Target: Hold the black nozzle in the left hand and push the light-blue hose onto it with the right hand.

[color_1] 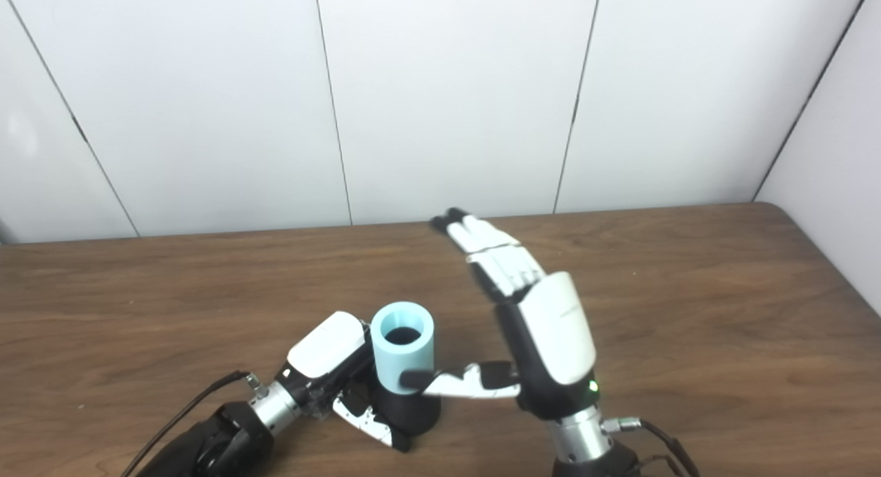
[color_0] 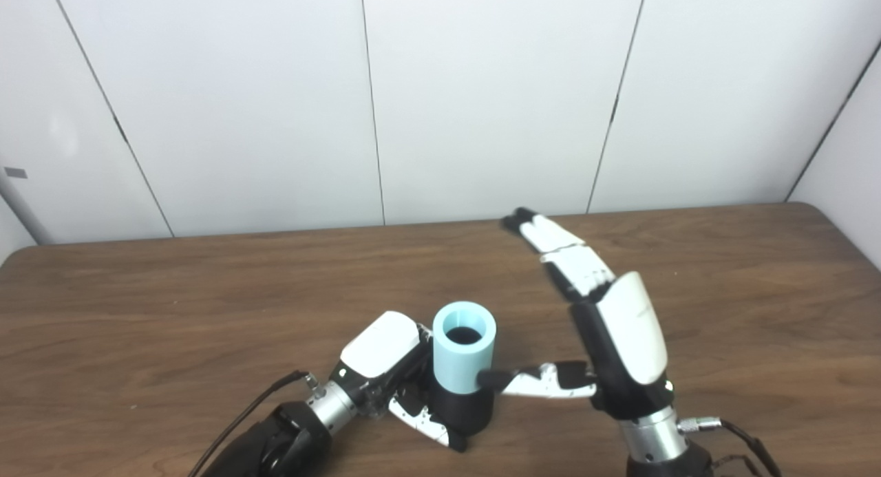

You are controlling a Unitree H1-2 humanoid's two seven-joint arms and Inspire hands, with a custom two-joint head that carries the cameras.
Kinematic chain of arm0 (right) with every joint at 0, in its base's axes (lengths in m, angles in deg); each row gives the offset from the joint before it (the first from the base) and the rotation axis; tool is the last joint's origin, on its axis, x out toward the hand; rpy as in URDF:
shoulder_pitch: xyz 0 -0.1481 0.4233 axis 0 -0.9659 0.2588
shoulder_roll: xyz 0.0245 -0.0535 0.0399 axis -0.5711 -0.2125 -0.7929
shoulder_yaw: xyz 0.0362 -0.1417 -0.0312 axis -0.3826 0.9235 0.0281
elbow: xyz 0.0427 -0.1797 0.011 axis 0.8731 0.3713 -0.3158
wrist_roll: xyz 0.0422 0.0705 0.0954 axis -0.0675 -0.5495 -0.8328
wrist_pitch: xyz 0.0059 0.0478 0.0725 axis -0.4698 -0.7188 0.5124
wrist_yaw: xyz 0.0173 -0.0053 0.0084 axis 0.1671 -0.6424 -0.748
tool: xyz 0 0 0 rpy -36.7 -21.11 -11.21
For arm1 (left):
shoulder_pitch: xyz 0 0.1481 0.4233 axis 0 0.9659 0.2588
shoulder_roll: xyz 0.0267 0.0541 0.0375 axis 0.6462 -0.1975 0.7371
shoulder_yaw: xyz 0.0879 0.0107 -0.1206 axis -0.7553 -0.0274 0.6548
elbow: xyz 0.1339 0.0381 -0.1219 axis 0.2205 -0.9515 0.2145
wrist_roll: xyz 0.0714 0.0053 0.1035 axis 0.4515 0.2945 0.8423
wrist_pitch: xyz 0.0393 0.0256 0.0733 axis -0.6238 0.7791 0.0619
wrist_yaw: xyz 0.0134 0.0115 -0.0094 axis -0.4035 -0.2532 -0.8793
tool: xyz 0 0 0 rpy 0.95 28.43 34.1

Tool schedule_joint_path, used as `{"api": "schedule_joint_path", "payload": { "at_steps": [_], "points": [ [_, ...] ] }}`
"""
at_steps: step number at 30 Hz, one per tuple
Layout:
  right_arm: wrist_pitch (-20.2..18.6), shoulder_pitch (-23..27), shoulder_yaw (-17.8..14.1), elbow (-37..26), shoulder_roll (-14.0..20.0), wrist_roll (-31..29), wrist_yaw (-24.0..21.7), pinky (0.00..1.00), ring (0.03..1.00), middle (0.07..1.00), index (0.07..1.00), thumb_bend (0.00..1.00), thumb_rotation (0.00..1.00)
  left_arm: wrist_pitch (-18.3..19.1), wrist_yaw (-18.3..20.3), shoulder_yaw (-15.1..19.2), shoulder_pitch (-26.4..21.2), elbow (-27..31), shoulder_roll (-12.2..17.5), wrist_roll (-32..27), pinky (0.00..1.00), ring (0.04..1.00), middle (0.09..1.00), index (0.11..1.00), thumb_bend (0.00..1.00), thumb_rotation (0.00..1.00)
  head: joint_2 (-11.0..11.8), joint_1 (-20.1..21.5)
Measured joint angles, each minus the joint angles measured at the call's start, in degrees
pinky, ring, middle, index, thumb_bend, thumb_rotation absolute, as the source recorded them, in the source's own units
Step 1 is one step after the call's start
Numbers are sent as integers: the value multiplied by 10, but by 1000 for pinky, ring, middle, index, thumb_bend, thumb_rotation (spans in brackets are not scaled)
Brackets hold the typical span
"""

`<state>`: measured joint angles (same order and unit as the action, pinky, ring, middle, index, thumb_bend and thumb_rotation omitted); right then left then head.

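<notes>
Gripping the black nozzle (color_0: pixel 462 411) upright on the bench (color_0: pixel 138 312), the left robot hand (color_0: pixel 389 367) steadied it while the open right robot hand (color_0: pixel 606 332), thumb touching the seated light-blue hose (color_0: pixel 464 356), probably needed only to withdraw.

Open tabletop (color_0: pixel 206 305) left, right and behind; hemmed near front by left hand (color_0: pixel 385 367), light-blue hose (color_0: pixel 464 356) on black nozzle (color_0: pixel 464 411), right hand (color_0: pixel 606 332).
</notes>
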<state>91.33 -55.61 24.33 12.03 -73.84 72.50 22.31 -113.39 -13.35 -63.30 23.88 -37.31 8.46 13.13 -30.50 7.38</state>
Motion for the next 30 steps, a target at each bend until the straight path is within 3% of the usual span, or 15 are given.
{"api": "schedule_joint_path", "payload": {
  "at_steps": [1, 4, 7, 10, 12, 14, 17, 21, 22, 24, 26, 30],
  "points": [
    [-2, -4, -15, 17, -6, -39, 1, 630, 744, 785, 731, 374, 391, 0, 0, 0, 0, 0, 0, 1, 87, 134, 209, 484, 520, 41, 0, 0],
    [-7, -12, -55, 61, -15, -138, 3, 598, 694, 723, 681, 304, 111, 0, -3, 1, 0, -1, 0, 1, 83, 130, 205, 484, 520, 41, -3, 0],
    [-3, -11, -80, 113, -14, -220, 1, 583, 660, 690, 657, 325, 100, 0, -5, 1, 0, -2, 0, 2, 79, 127, 204, 483, 520, 41, -4, 1],
    [-6, -11, -89, 150, -13, -257, -4, 574, 648, 678, 651, 336, 127, 0, -7, 1, 0, -2, 1, 2, 87, 137, 228, 483, 520, 42, -7, 0],
    [-5, -7, -92, 150, -13, -272, -6, 573, 647, 678, 651, 347, 133, 0, -8, 1, 0, -2, 1, 2, 113, 175, 328, 499, 518, 21, -8, 1],
    [-6, -5, -92, 150, -15, -282, -11, 572, 644, 676, 646, 348, 130, 0, -8, 1, 0, -2, 1, 2, 169, 263, 438, 506, 521, 4, -8, 1],
    [-12, -5, -92, 150, -17, -295, -17, 579, 648, 679, 645, 347, 106, 0, -7, 4, 1, -2, 1, 2, 240, 370, 495, 485, 523, 0, -10, 0],
    [-20, -5, -93, 150, -18, -302, -22, 575, 650, 678, 643, 348, 95, 0, -6, 10, 2, -2, -1, 1, 435, 564, 592, 492, 520, 47, -9, 0],
    [-21, -5, -93, 150, -18, -303, -22, 575, 650, 678, 642, 348, 95, 0, -6, 11, 2, -2, -1, 1, 487, 612, 614, 564, 786, 19, -8, -1],
    [-21, -5, -94, 154, -18, -306, -22, 570, 646, 678, 641, 349, 83, 0, -5, 11, 2, -3, -1, -2, 550, 662, 645, 618, 944, 4, -7, -1],
    [-21, -4, -94, 155, -17, -306, -23, 512, 589, 673, 641, 342, 52, 0, -5, 14, 2, -4, -1, -9, 592, 709, 683, 669, 990, 18, -7, -2],
    [-21, -2, -95, 157, -17, -306, -23, 556, 639, 684, 644, 338, 15, 0, -3, 17, 2, -5, -2, -10, 634, 780, 743, 739, 1000, 57, -7, -2]
  ]
}}
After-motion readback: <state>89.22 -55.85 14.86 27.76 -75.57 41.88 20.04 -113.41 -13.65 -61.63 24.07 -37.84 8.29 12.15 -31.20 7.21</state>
